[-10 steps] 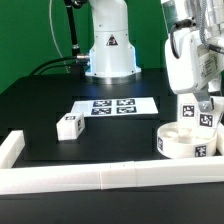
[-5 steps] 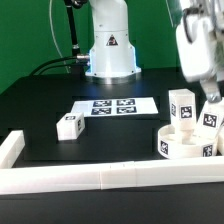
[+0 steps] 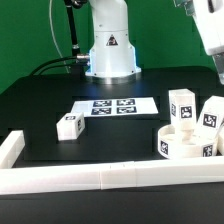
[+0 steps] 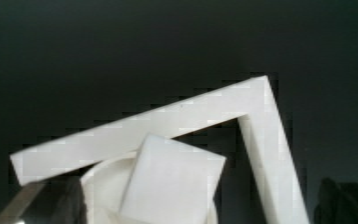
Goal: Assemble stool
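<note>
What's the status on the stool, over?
Gripper high above the seat, jaws unreadable. Two legs standing in the seat, third leg loose by the marker board. Nothing seen in the way.

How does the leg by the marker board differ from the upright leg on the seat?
Place: the loose leg sits on the table, the upright leg on the seat. Pose: the loose leg lies low; the upright leg stands on end. Both are white with tags.

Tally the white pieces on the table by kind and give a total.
Legs: 3 (two standing on the seat, one loose)
Seat: 1
Marker board: 1
Border rail: 1
Total: 6
</note>
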### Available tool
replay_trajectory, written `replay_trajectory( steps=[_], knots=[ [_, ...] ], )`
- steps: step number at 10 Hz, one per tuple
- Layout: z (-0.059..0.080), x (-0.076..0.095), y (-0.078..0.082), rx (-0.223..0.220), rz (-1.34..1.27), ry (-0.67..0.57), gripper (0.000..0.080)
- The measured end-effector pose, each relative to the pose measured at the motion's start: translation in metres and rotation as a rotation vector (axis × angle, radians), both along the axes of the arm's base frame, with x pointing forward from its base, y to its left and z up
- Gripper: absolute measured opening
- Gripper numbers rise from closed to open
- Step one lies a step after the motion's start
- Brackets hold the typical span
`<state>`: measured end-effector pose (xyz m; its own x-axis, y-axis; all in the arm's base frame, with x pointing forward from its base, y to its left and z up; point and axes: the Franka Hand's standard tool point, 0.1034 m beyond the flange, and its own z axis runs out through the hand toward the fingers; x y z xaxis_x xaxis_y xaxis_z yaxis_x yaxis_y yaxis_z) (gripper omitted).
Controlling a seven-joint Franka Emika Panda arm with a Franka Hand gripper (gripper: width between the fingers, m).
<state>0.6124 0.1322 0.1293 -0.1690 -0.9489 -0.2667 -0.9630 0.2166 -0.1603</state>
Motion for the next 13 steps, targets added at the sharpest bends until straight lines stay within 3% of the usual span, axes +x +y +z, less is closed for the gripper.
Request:
replay_trajectory(
  steps=[2, 4, 8, 10, 11, 13],
  knots=[
    [-0.0004, -0.0002, -0.0001, -0.034, 0.152, -0.035, 0.0649],
    [-0.0010, -0.0008, -0.0010, -0.106, 0.491, -0.085, 0.0649],
    [-0.0037, 0.0008, -0.0033, -0.159, 0.756, -0.135, 0.0649],
    [-0.0045, -0.0001, -0.0049, -0.211, 0.961, -0.165, 0.0649],
    [-0.0054, -0.0019, -0.0054, -0.280, 1.176, -0.163, 0.0649],
    [-0.0003, 0.0007, -0.0031, -0.324, 1.379, -0.185, 0.0649]
  ],
)
